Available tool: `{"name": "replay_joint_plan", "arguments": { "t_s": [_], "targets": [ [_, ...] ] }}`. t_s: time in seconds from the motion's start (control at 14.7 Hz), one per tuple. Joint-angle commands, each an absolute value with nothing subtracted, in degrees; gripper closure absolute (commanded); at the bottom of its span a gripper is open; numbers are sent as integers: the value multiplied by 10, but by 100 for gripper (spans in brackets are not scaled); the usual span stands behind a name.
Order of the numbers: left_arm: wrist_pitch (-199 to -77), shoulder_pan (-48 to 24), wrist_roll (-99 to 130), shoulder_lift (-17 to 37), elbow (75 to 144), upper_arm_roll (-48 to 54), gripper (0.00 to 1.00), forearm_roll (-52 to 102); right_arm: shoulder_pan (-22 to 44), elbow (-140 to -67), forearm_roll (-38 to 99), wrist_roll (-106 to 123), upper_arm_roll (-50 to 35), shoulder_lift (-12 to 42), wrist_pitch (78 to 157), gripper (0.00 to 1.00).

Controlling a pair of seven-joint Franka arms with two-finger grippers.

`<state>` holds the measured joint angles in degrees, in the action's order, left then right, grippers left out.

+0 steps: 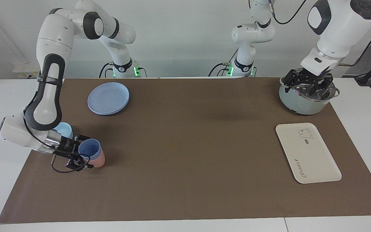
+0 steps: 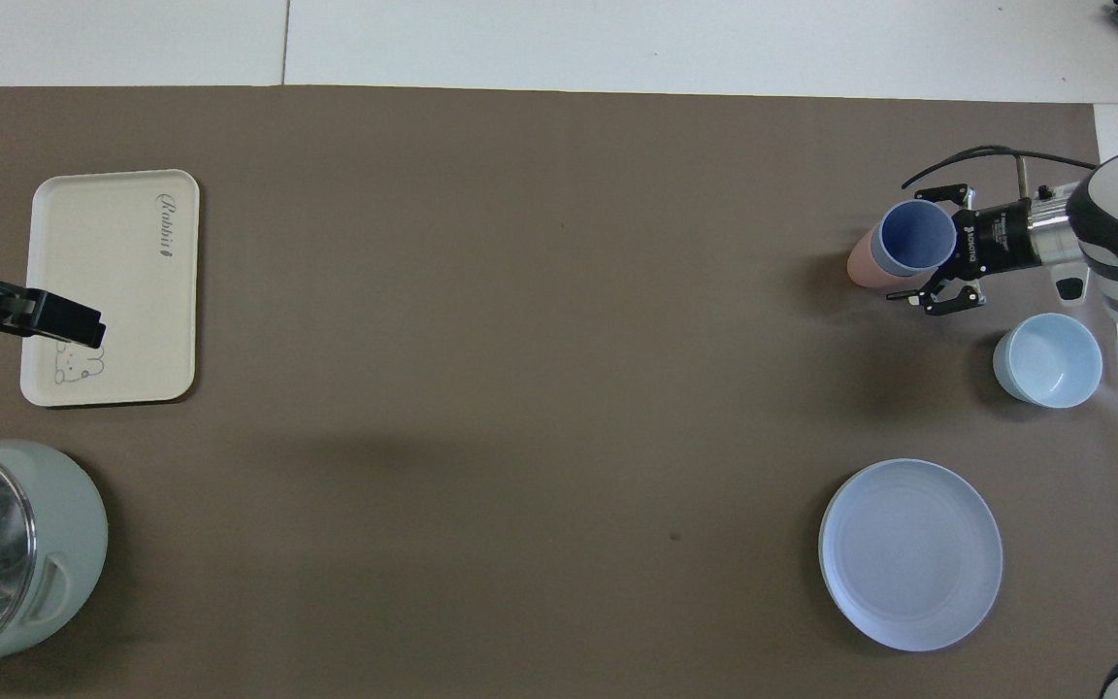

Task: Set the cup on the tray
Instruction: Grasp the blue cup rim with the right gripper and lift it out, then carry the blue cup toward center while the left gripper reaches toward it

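Your cup (image 1: 89,149), a periwinkle-blue tumbler, sits nested in a pink tumbler (image 1: 98,160) at the right arm's end of the brown mat (image 1: 185,154), near a light-blue bowl (image 1: 63,129). The right gripper (image 1: 77,152) approaches it side-on with its fingers spread to either side of the blue rim, not clamped on it.

Expect these faults:
- If the fingers close low, they may catch the pink tumbler too, and both will lift together.
- If the blue cup is wedged in the pink one, a lift could drag or topple the pair.
- A sideways push before closure could slide the stack toward the bowl.

The cream tray (image 1: 308,152) lies well apart, at the left arm's end, so a long carry or a handover is likely needed. The left gripper (image 1: 308,84) waits released over the tray.
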<state>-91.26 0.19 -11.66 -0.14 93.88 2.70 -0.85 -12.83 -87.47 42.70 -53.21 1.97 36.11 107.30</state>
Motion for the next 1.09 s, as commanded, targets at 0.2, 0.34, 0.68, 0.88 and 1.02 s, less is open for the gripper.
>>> {"name": "replay_joint_plan", "arguments": {
  "t_s": [0.2, 0.34, 0.68, 0.88, 1.02],
  "targets": [
    [-925, -5, -110, -20, 961, 22, 0, -15, -123, -920, 454, -511, 13, 324, 1046, 100],
    [-924, -5, -110, -20, 961, 22, 0, -14, -112, -920, 454, -520, 13, 310, 1035, 100],
    [-925, -5, -110, -20, 961, 22, 0, -15, -44, -949, 454, -598, 13, 243, 1038, 100],
    [-925, -4, -110, -20, 961, 22, 0, -14, 20, -958, 454, -618, 14, 214, 1035, 100],
    [-925, -4, -110, -20, 960, 22, 0, -15, 58, -958, 454, -676, 13, 200, 1044, 100]
  ]
}}
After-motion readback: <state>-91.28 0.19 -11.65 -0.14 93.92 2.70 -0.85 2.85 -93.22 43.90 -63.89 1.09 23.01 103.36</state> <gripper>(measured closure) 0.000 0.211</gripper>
